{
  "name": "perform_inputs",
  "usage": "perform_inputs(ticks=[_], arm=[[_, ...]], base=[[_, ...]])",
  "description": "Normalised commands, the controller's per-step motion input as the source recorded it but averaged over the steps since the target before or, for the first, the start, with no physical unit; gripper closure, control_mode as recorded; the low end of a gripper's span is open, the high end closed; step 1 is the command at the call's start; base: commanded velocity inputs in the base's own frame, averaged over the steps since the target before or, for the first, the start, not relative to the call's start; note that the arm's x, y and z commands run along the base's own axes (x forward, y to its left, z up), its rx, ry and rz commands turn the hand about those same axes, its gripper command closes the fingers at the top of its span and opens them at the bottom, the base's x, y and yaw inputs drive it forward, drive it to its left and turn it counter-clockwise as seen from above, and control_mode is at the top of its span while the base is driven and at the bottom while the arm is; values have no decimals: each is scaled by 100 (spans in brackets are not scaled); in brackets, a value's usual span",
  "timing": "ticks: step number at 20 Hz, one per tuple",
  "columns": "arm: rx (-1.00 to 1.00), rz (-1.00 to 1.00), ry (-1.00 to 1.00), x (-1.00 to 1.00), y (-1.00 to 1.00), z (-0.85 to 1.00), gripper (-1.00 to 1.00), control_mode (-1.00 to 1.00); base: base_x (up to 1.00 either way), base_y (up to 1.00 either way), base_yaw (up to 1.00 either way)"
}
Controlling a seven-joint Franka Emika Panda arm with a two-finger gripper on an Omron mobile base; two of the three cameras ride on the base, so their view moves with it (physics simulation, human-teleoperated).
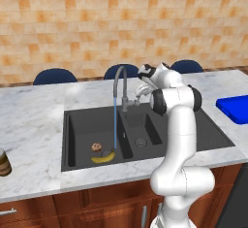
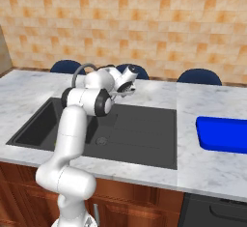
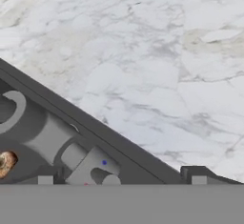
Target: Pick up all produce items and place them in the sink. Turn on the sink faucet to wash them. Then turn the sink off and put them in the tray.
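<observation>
Below, the banana point(image 1: 103, 157) lies in the sink point(image 1: 77, 125), well apart from the pincer point(image 1: 141, 90).

The yellow banana point(image 1: 103, 158) lies flat at the lower centre of the left base view, in the left basin of the dark grey sink point(image 1: 77, 139). The small brown ball point(image 1: 96, 147) sits just above it. A thin blue stream falls from the grey gooseneck faucet point(image 1: 119, 84). The blue tray point(image 1: 235, 108) rests at the right edge.
</observation>
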Motion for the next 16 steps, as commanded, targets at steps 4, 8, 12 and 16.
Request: perform_inputs(ticks=[4,8,12,16], arm=[[6,20,-11,0,0,0,-100,-100],[9,21,-9,0,-3,0,-100,-100],[14,22,-13,0,-33,0,-100,-100],[14,17,-7,0,-21,0,-100,-100]], base=[[0,0,0],[0,0,0],[0,0,0],[0,0,0]])
